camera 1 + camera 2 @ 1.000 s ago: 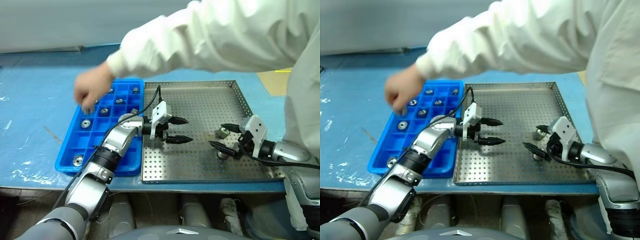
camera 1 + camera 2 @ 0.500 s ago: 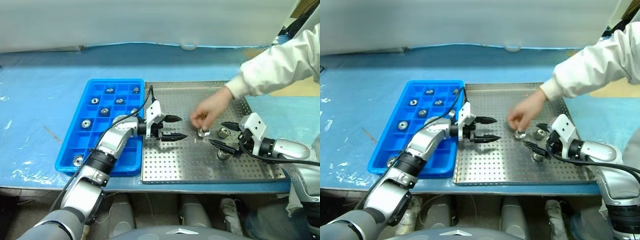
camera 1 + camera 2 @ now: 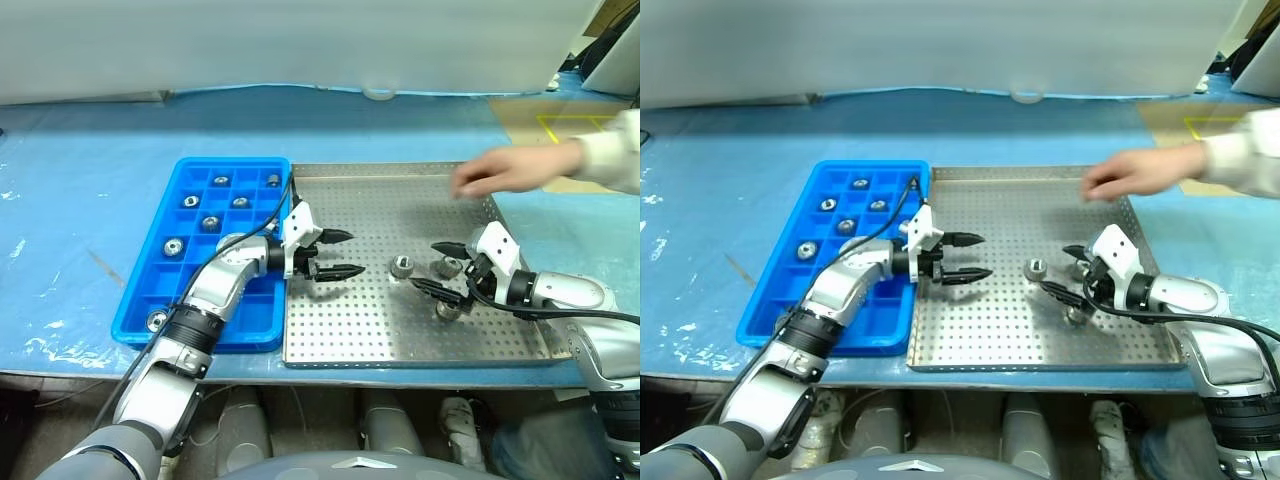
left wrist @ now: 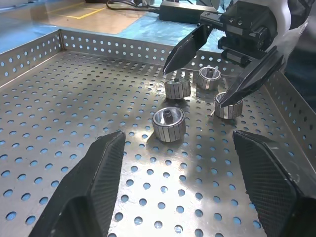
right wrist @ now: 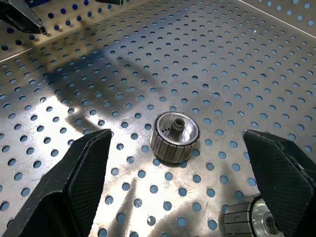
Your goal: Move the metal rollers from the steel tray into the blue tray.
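Both grippers, left (image 3: 345, 254) and right (image 3: 433, 267), hover open and empty over the steel tray (image 3: 350, 330), where four metal rollers (image 3: 402, 267) lie; others sit in the blue tray (image 3: 150, 300). From the left wrist, bare perforated floor surrounds the rollers. A person's hand (image 3: 500, 170) hangs over the far rim.

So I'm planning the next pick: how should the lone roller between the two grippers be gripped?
The roller stands on end, hole up, on the steel tray. Pinch its ribbed round wall across the width, probably from above, since the space around it is open.
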Robot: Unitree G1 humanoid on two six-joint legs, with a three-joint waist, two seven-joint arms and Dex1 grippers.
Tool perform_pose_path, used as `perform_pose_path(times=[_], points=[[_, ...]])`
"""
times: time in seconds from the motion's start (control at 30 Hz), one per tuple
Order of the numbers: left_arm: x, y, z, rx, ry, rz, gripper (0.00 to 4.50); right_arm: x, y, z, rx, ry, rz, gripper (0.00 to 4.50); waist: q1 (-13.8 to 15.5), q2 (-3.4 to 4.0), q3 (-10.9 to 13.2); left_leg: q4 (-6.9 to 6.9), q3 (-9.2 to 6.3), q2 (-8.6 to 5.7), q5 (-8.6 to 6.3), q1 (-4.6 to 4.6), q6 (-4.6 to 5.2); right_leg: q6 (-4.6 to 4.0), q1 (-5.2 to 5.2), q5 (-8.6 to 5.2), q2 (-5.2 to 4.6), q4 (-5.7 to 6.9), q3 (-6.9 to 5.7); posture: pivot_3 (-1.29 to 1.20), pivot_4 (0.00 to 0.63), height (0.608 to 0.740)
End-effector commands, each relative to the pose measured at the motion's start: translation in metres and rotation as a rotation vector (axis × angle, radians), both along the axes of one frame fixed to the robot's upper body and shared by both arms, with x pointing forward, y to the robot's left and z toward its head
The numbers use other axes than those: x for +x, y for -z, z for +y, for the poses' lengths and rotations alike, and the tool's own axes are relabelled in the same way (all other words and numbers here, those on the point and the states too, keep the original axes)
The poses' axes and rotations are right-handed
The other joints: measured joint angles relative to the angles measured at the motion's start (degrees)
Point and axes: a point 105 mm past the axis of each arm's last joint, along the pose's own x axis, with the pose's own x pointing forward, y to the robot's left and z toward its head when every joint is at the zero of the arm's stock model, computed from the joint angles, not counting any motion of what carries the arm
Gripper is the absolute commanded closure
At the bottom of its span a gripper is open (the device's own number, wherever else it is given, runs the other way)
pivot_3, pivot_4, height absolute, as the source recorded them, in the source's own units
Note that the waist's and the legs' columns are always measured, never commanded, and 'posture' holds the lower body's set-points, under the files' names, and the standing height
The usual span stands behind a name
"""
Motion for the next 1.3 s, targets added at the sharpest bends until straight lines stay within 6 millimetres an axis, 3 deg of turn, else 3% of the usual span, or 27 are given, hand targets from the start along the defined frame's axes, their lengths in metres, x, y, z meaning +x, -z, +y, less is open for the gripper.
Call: perform_pose_path(times=[0.03,0.17,0.4,0.67,0.87,1.07,1.17,1.3], points=[[0.001,-0.004,-0.006,0.017,0.026,-0.037,0.84,-0.001,-0.012,-0.004,-0.007,0.009,-0.054,0.00,-0.1,0.00,0.0,0.01,0.00,0.00,0.00,0.00,0.00,0.00,0.00,0.00,0.00,0.00,0.00,-0.26,0.150,0.740],[0.005,0.010,-0.022,0.080,0.052,-0.035,0.84,-0.009,-0.012,-0.010,-0.011,0.040,-0.057,0.00,0.0,0.00,0.0,0.02,0.01,-0.02,-0.01,0.00,0.01,0.11,0.03,-0.07,-0.01,-0.03,0.02,-0.32,0.150,0.740],[0.010,0.001,-0.052,0.071,0.141,-0.053,0.84,-0.030,-0.006,-0.021,-0.016,0.119,-0.046,0.00,-0.3,0.00,0.0,0.04,0.02,-0.05,-0.05,-0.08,0.09,0.25,0.03,-0.15,-0.02,-0.11,0.04,-0.41,0.150,0.740],[0.018,-0.003,-0.073,0.120,0.166,-0.080,0.84,-0.041,-0.005,-0.023,-0.021,0.169,-0.051,0.00,-2.1,-0.02,0.0,0.04,0.04,-0.04,-0.09,-0.13,0.13,0.46,-0.02,-0.25,-0.01,-0.20,0.06,-0.47,0.150,0.740],[0.020,0.008,-0.084,0.166,0.157,-0.055,0.84,-0.043,-0.006,-0.020,-0.012,0.185,-0.056,0.00,-2.2,-0.01,0.0,0.07,0.05,-0.06,-0.15,-0.19,0.20,0.50,0.00,-0.25,-0.02,-0.33,0.06,-0.49,0.150,0.740],[0.010,0.028,-0.101,0.219,0.181,-0.036,0.84,-0.045,-0.006,-0.018,-0.007,0.194,-0.055,0.00,-2.2,0.00,0.0,0.03,0.05,-0.07,-0.29,-0.25,0.30,0.25,0.14,0.00,-0.02,-0.74,0.04,-0.50,0.150,0.740],[0.008,0.031,-0.109,0.217,0.161,-0.028,1.39,-0.045,-0.005,-0.018,-0.008,0.196,-0.054,0.00,-2.1,0.00,0.0,0.07,0.08,-0.11,-0.42,-0.26,0.37,0.20,0.22,0.04,-0.07,-0.87,0.05,-0.50,0.150,0.740],[0.010,0.027,-0.111,0.185,0.145,-0.013,2.66,-0.044,-0.004,-0.017,-0.007,0.194,-0.054,0.00,-2.2,0.00,0.0,0.07,0.09,-0.10,-0.47,-0.25,0.37,0.20,0.20,0.04,-0.06,-0.89,0.05,-0.50,0.150,0.740]])
